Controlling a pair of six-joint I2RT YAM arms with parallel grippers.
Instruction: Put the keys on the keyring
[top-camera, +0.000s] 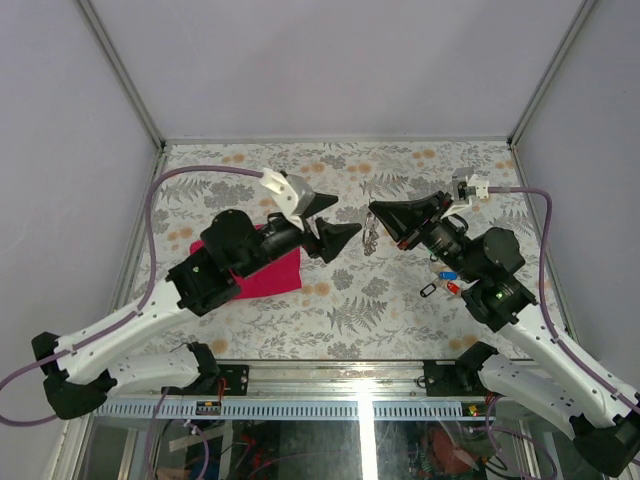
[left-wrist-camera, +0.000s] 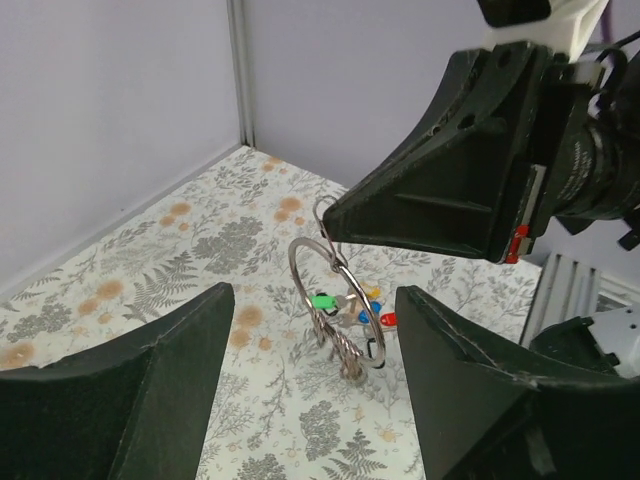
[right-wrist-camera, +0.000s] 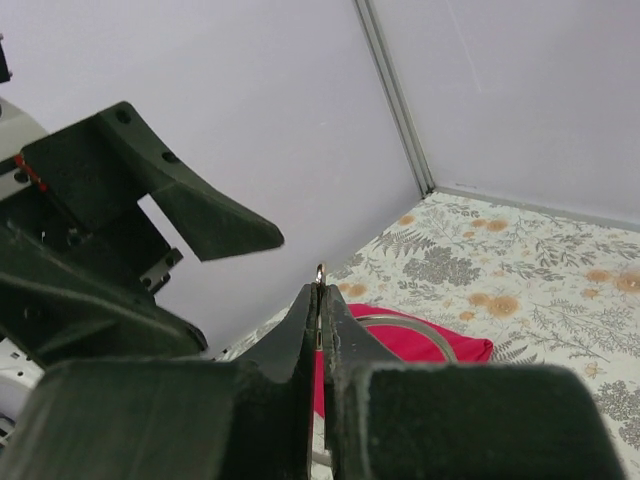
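Note:
My right gripper (top-camera: 376, 211) is shut on the keyring (top-camera: 371, 238) and holds it above the table; its tip (right-wrist-camera: 320, 290) pinches a small loop of the ring. In the left wrist view the keyring (left-wrist-camera: 300, 262) is a big silvery loop with a twisted wire hanging below the right fingers. My left gripper (top-camera: 341, 221) is open and empty, its jaws level with the ring on either side (left-wrist-camera: 312, 300). The keys (top-camera: 446, 281), with blue, red and black tags, lie on the table by the right arm. Green, yellow, blue and red tags (left-wrist-camera: 372, 305) show through the ring.
A magenta cloth (top-camera: 277, 272) lies under the left arm and shows behind the right fingers (right-wrist-camera: 430, 345). White walls with metal corner posts close the table (top-camera: 400, 320) on three sides.

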